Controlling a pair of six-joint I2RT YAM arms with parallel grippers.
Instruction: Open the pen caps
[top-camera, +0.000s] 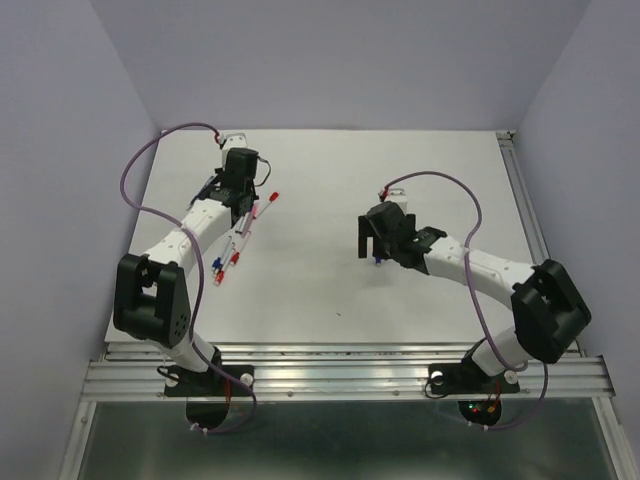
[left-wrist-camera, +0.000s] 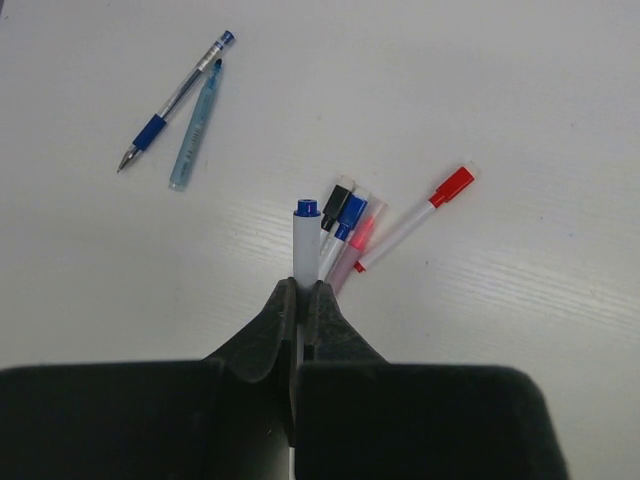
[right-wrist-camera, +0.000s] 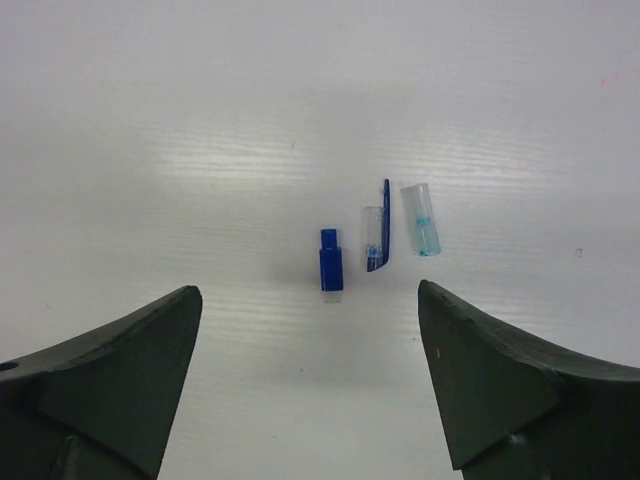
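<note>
Nearest in the top view, two arm bases (top-camera: 215, 380) sit at the desk's (top-camera: 330, 290) near edge. The left gripper (top-camera: 243, 212) works near the far left corner and the right gripper (top-camera: 372, 248) hangs right of centre.

From the left wrist, the fingers are clenched on a white pen (left-wrist-camera: 304, 245), its cap already off. A red cap (left-wrist-camera: 453, 186) beside it is not yet pulled.

From the right wrist, the jaws stand wide apart above loose caps, a dark blue cap (right-wrist-camera: 330, 262) and a light blue cap (right-wrist-camera: 422, 232).
</note>
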